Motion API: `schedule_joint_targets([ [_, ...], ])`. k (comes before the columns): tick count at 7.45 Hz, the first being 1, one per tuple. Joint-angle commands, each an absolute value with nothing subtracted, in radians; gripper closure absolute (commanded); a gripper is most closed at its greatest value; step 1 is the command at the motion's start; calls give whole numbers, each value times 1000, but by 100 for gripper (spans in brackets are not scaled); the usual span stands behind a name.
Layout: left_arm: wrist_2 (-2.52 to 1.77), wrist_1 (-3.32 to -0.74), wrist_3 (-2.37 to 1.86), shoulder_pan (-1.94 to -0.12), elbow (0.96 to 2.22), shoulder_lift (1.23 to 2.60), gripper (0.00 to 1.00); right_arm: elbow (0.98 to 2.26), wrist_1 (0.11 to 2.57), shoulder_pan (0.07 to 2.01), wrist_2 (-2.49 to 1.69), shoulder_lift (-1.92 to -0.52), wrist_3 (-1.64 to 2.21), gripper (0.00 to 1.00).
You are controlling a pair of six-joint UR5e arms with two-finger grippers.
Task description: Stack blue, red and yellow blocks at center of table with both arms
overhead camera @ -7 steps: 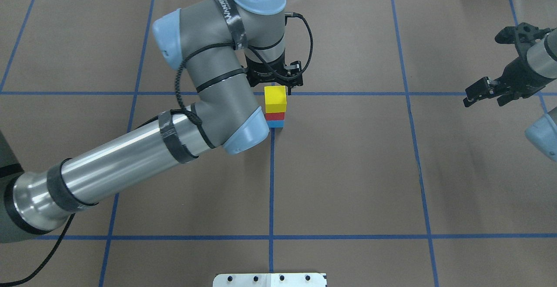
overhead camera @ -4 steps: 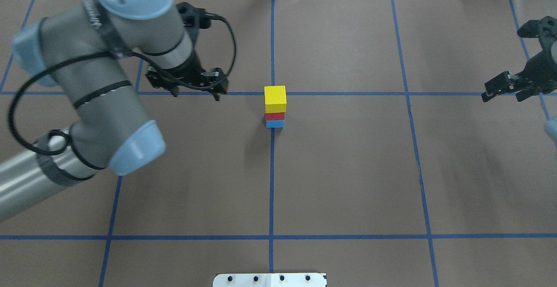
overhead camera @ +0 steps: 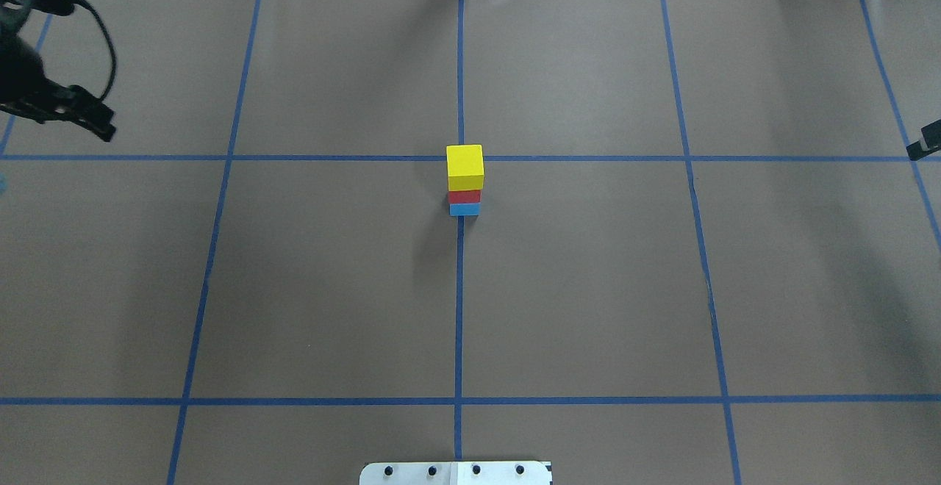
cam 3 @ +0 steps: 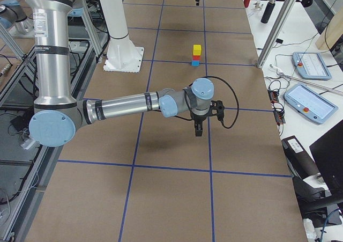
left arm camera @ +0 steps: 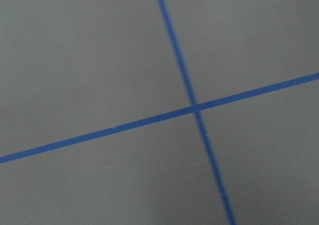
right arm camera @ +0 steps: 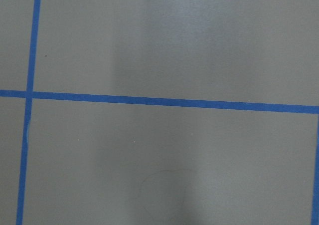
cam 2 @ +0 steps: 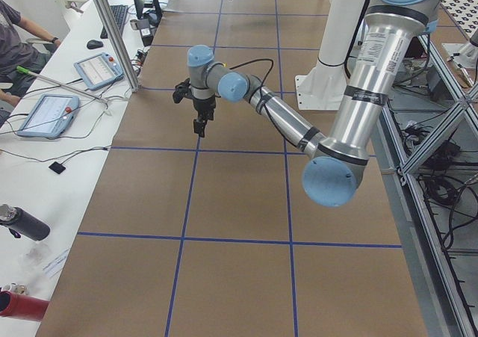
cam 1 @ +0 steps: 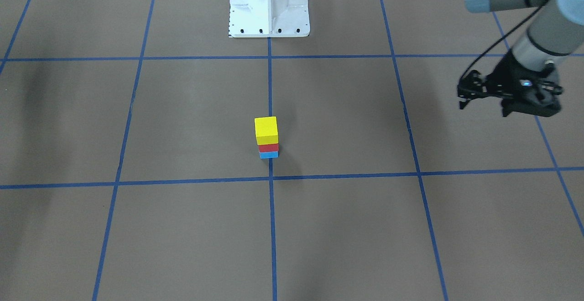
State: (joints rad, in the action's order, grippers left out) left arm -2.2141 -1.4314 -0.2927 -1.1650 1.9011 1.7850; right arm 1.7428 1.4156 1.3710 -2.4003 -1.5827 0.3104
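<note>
The three blocks stand as one stack at the table's (overhead camera: 588, 286) centre: the yellow block (overhead camera: 464, 167) on top, the red block (overhead camera: 464, 196) under it, the blue block (overhead camera: 464, 209) at the bottom. The front view shows the same yellow block (cam 1: 266, 130), red block (cam 1: 268, 147) and blue block (cam 1: 268, 155). My left gripper (cam 1: 484, 104) hangs far off to the stack's side, open and empty, and sits at the overhead view's left edge (overhead camera: 88, 119). Only one fingertip of my right gripper (overhead camera: 925, 148) shows at the right edge; I cannot tell its state. Both wrist views show bare table and tape.
The white pedestal base (cam 1: 268, 7) stands on the robot's side of the table. Blue tape lines (overhead camera: 459, 323) cross near the stack. In the side views, tablets (cam 3: 311, 100) and a person (cam 2: 11, 42) are at a white bench beyond the table's far edge.
My left arm has swung away from the stack to the far left edge, gripper open. The right gripper has drawn back almost out of the overhead view. The stack has not moved.
</note>
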Motion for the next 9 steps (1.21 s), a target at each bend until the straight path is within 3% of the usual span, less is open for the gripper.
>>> schedule_joint_targets([
  [1,-2328,-1456,58,-1400,1739,1691,0,1715,1417,1426,-2398,-1588,250,1],
  [2,-2339,-1474,137,-1470,1670,1690,0,1723,1417,1443,-2407,-1603,249,1],
  [9,-2370,-1474,133,-1488,1671,1655,0,1730,1411,1447,-2391,-1603,250,1],
])
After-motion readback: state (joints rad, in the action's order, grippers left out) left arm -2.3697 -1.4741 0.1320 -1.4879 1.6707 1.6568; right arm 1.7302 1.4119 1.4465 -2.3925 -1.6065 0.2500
